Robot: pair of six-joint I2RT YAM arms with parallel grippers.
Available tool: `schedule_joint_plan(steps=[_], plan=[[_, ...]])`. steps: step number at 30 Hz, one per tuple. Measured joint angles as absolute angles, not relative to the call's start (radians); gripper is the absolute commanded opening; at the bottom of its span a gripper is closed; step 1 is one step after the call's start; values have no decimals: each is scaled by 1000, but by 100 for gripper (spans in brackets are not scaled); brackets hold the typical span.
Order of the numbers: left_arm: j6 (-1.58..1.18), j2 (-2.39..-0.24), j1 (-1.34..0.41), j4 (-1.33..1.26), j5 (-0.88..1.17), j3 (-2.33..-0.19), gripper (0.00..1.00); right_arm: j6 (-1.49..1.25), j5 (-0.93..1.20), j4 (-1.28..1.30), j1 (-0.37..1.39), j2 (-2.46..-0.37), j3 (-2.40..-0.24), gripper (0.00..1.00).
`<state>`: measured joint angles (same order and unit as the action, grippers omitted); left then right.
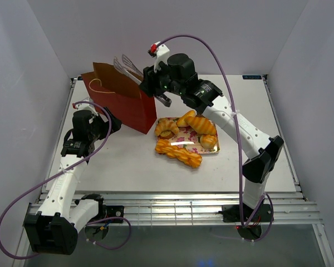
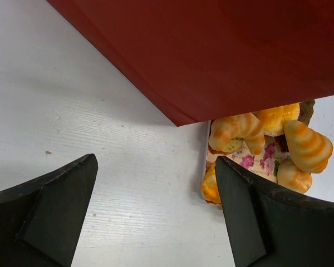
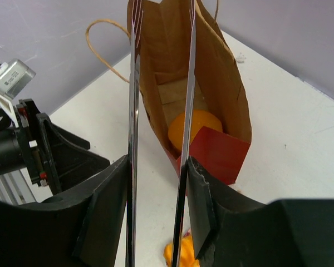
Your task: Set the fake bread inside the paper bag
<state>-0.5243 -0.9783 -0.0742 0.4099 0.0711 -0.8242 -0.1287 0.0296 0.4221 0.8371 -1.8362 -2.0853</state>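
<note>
Top external: my right gripper, clasping metal tongs, hovers over the dark red paper bag; glossy golden toy breads lie on the pink floral tray, lower right, nearest it. My left gripper gapes empty.

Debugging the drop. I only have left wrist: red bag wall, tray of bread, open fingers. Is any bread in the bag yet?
Observer: Yes. The right wrist view looks into the paper bag, and one round orange piece of fake bread lies at the bottom.
Operator: Where's the right end effector?
Observer: The right end effector is by the bag's rim. It grips metal tongs that reach over the open mouth.
Operator: Tongs carrying anything?
Observer: No. The two arms stand apart with nothing between them.
</note>
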Motion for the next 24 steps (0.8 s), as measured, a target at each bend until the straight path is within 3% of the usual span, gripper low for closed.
schedule_joint_plan(steps=[11,24], plan=[[-524,-978,-74,410,52,-824,98,-150,-24,413,831,-1606,-1821,48],[-522,-974,-74,410,36,-824,97,-206,-155,384,824,-1159,-1274,49]])
